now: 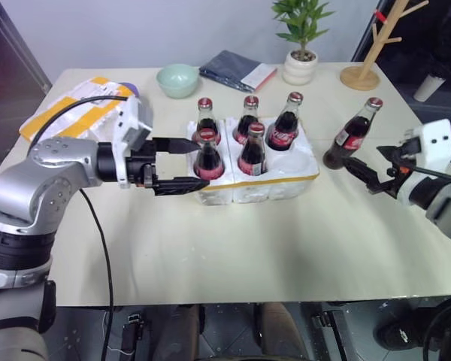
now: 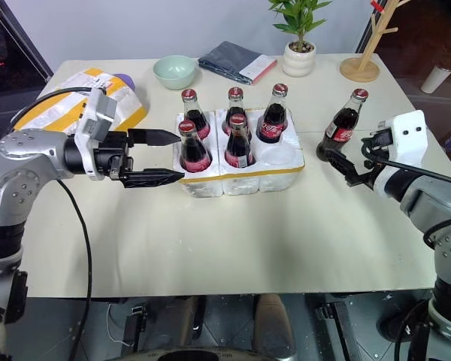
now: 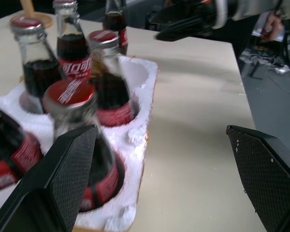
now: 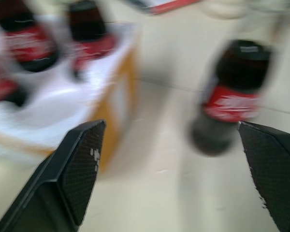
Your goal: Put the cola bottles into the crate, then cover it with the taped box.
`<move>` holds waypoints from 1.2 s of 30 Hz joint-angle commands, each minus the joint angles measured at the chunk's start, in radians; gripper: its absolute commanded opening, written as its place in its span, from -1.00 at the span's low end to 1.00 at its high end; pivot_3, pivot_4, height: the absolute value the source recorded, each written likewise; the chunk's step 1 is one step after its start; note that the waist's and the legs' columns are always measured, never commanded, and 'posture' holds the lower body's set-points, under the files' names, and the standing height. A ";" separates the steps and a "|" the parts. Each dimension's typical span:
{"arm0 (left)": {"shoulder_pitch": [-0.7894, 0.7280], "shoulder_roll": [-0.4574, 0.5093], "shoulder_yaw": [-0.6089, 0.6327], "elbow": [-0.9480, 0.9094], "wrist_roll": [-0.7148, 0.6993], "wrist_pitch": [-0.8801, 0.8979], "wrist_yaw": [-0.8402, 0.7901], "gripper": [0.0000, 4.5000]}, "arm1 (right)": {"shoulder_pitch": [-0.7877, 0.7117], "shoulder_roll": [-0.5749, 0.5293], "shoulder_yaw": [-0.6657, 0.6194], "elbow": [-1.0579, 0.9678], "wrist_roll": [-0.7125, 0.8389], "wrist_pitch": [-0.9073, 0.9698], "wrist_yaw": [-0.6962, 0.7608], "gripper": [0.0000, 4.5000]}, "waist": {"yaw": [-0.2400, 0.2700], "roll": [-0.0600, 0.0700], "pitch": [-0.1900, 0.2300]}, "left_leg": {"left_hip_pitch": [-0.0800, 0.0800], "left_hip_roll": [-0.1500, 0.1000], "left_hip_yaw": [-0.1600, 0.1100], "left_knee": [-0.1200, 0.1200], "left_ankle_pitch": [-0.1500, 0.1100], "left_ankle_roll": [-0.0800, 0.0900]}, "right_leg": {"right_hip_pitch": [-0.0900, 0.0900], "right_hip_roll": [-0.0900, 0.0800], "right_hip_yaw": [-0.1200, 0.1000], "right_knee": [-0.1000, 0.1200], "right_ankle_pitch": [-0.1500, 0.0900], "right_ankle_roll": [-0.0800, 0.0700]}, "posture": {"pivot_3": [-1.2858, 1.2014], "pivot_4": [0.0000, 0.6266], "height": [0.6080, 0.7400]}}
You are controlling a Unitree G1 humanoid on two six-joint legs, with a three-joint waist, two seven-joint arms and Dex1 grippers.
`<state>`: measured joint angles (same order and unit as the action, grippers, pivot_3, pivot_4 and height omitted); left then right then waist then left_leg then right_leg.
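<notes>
The low white crate (image 1: 297,174) with a yellow band sits mid-table. Several cola bottles stand in its wells, three in the back row (image 1: 248,119) and two in front (image 1: 253,150); the front right well is bare. One more cola bottle (image 1: 353,134) stands on the table to the crate's right. My right gripper (image 1: 361,159) is open just right of that bottle's base, apart from it. My left gripper (image 2: 177,156) is open at the crate's left end, its fingertips beside the front left bottle (image 3: 70,96). The taped box (image 1: 79,109) lies at the back left, behind my left arm.
A green bowl (image 1: 177,80), a folded dark cloth (image 1: 229,68), a potted plant (image 1: 301,53) and a wooden rack (image 1: 372,49) line the table's far edge. Bare tabletop (image 1: 270,248) stretches from the crate to the near edge.
</notes>
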<state>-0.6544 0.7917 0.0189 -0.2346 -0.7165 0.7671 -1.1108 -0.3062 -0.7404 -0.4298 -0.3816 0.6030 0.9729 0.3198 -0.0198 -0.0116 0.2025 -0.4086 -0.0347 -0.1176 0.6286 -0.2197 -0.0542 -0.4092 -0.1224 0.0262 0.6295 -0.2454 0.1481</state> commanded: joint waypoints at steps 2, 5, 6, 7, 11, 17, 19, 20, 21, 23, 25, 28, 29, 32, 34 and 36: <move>-0.040 -0.004 0.008 -0.003 0.004 -0.012 -0.004 1.00 | -0.104 0.044 0.041 0.153 -0.091 -0.131 -0.037 0.97 | 0.001 0.000 0.000 | 0.000 0.000 0.000 0.000 0.000 0.000 | 0.000 0.000 0.000 0.000 0.000 0.000 | 0.03 -0.52 0.98; -0.041 -0.001 0.013 -0.013 0.004 -0.007 0.000 1.00 | -0.160 0.062 0.069 0.269 -0.122 -0.190 -0.019 0.97 | 0.001 0.000 0.000 | 0.000 0.000 0.000 -0.001 0.000 0.000 | 0.000 0.000 0.000 0.000 0.000 0.000 | 0.03 -0.52 0.98; -0.040 0.001 0.017 -0.018 0.003 -0.004 0.002 1.00 | -0.175 0.066 0.077 0.301 -0.132 -0.210 -0.013 0.97 | 0.002 0.000 0.000 | -0.001 0.000 0.000 -0.001 0.000 0.000 | 0.000 0.000 0.000 0.000 0.000 0.000 | 0.03 -0.52 0.98; -0.037 0.005 0.022 -0.024 0.001 0.000 0.004 1.00 | -0.193 0.073 0.080 0.335 -0.139 -0.228 -0.010 0.97 | 0.002 0.000 0.000 | -0.001 0.000 0.000 -0.001 0.000 0.000 | 0.000 0.000 0.000 0.000 0.000 0.000 | 0.03 -0.52 0.98; -0.020 0.019 0.040 -0.048 -0.007 0.012 0.015 1.00 | -0.243 0.087 0.100 0.450 -0.171 -0.282 0.001 0.97 | 0.000 0.000 0.000 | 0.000 0.000 0.000 -0.001 0.000 0.000 | 0.000 0.000 0.000 0.000 0.000 0.000 | 0.03 -0.52 0.98; 0.002 0.031 0.060 -0.075 -0.021 0.025 0.039 1.00 | -0.322 0.130 0.141 0.648 -0.224 -0.396 0.042 0.97 | -0.003 0.000 0.000 | 0.000 0.000 0.000 -0.001 0.000 0.000 | 0.000 0.000 0.000 0.000 0.000 0.000 | 0.03 -0.52 0.98; 0.003 0.032 0.062 -0.080 -0.025 0.029 0.045 1.00 | -0.351 0.140 0.144 0.707 -0.240 -0.432 0.043 0.97 | -0.003 0.000 0.000 | 0.000 0.000 0.000 -0.001 0.000 0.000 | 0.000 0.000 0.000 0.000 0.000 0.000 | 0.03 -0.52 0.98; 0.002 0.033 0.064 -0.080 -0.027 0.030 0.048 1.00 | -0.363 0.144 0.143 0.729 -0.243 -0.446 0.046 0.97 | -0.003 0.000 0.000 | 0.000 0.000 0.000 -0.001 0.000 0.000 | -0.001 0.000 0.000 0.000 0.000 0.000 | 0.03 -0.52 0.98; 0.002 0.034 0.066 -0.081 -0.030 0.033 0.050 1.00 | -0.372 0.145 0.143 0.741 -0.247 -0.456 0.050 0.74 | -0.003 0.000 0.000 | 0.000 0.000 0.000 -0.001 0.000 0.000 | -0.001 0.000 0.000 0.000 0.000 0.000 | 0.03 -0.52 0.98; 0.001 0.035 0.067 -0.080 -0.031 0.034 0.052 1.00 | -0.381 0.144 0.151 0.750 -0.255 -0.467 0.064 0.37 | -0.002 0.000 0.000 | 0.000 0.000 0.000 -0.001 0.000 0.000 | -0.001 0.000 0.000 0.000 0.000 0.000 | 0.03 -0.52 0.98; 0.004 0.035 0.068 -0.080 -0.031 0.032 0.053 1.00 | -0.380 0.144 0.154 0.738 -0.257 -0.466 0.074 0.24 | -0.001 0.000 0.000 | 0.000 0.000 0.000 -0.001 0.000 0.000 | -0.001 0.000 0.000 0.000 0.000 0.000 | 0.03 -0.52 0.98; 0.007 0.033 0.064 -0.076 -0.028 0.028 0.055 1.00 | -0.374 0.141 0.141 0.681 -0.239 -0.462 0.094 0.24 | -0.002 0.000 0.000 | 0.000 0.000 0.000 -0.001 0.000 0.000 | -0.001 0.000 0.000 0.000 0.000 0.000 | 0.03 -0.52 0.98; 0.008 0.032 0.064 -0.076 -0.028 0.028 0.056 1.00 | -0.370 0.137 0.138 0.659 -0.236 -0.465 0.101 0.24 | -0.003 0.001 0.001 | 0.000 0.000 0.000 -0.001 0.000 0.000 | -0.001 0.000 0.000 0.000 0.000 0.000 | 0.03 -0.52 0.98; 0.011 0.030 0.068 -0.075 -0.033 0.031 0.059 1.00 | -0.366 0.128 0.110 0.549 -0.180 -0.456 0.149 0.24 | -0.006 0.003 0.002 | -0.001 0.000 0.000 -0.002 0.000 0.000 | -0.002 0.000 0.000 0.001 0.000 0.000 | 0.03 -0.52 0.98; 0.016 0.032 0.071 -0.074 -0.035 0.032 0.059 1.00 | -0.372 0.117 0.068 0.436 -0.078 -0.392 0.198 0.24 | -0.009 0.005 0.003 | -0.001 0.000 0.000 -0.002 0.000 0.000 | -0.003 0.000 0.000 0.001 0.000 0.000 | 0.03 -0.52 0.98; 0.021 0.034 0.074 -0.072 -0.036 0.033 0.059 1.00 | -0.383 0.105 0.015 0.326 0.075 -0.272 0.236 0.24 | -0.013 0.008 0.005 | -0.001 0.000 0.000 -0.003 0.000 0.000 | -0.003 0.000 0.000 0.001 0.000 0.000 | 0.03 -0.52 0.98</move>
<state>-0.6345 0.8168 0.0555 -0.2900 -0.7375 0.8017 -1.0535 -0.6338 -0.6000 -0.3354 0.0995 0.5471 0.6615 0.5135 -0.0330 -0.0039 0.2072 -0.4100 -0.0349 -0.1178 0.6258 -0.2196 -0.0544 -0.4118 -0.1224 0.0263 0.6301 -0.2452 0.1485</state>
